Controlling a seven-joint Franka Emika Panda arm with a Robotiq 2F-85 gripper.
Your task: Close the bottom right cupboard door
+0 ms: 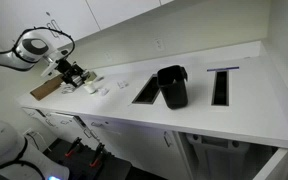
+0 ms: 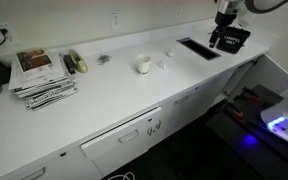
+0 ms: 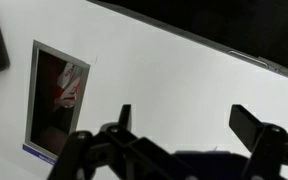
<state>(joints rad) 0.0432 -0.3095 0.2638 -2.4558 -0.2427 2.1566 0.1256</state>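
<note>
Wrist view: gripper [image 3: 182, 118] spread wide, empty.
Surface [image 3: 174, 65]: smooth, white; rectangular cut-out [image 3: 56, 100] at 9 o'clock.

The white worktop [image 2: 114, 95] is long and glossy. In an exterior view a stack of magazines [image 2: 42, 75] lies near one end and a white cup [image 2: 143, 65] stands near the middle. In an exterior view a black bin [image 1: 172, 86] stands between two rectangular cut-outs [image 1: 147, 92], and a brown board [image 1: 46, 88] lies well apart from them.

Black box [image 1: 172, 86] on open countertop [image 1: 246, 108]
</note>
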